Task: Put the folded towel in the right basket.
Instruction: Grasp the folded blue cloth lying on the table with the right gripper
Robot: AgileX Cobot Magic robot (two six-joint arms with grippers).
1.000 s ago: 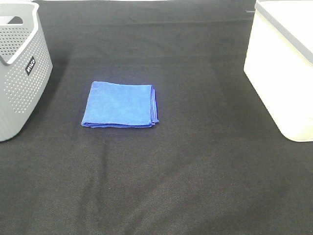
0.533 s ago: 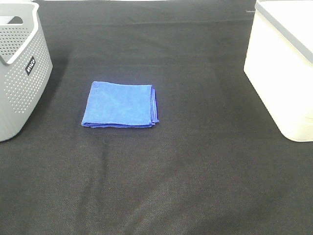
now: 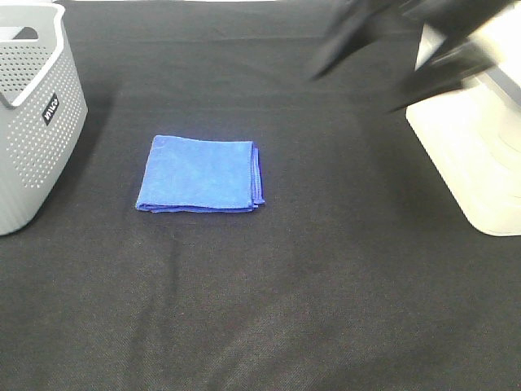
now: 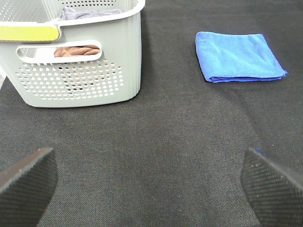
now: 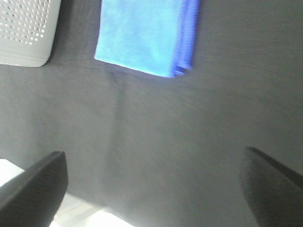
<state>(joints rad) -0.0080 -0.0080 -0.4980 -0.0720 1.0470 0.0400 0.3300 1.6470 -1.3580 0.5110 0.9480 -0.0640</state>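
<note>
The right gripper, fingers included, is blurred past detail.

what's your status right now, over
Left gripper open, empty. Right gripper open, empty, up by right basket. Folded towel flat on table, ungrasped. No object between towel and basket.

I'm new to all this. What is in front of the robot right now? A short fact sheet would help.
Towel: blue, folded, flat on the black table cloth, untouched
Left basket: grey, perforated, cloths inside
Right basket: white, at the table's right edge
Left gripper: open, holding nothing
Right gripper: open, blurred, holding nothing
</note>
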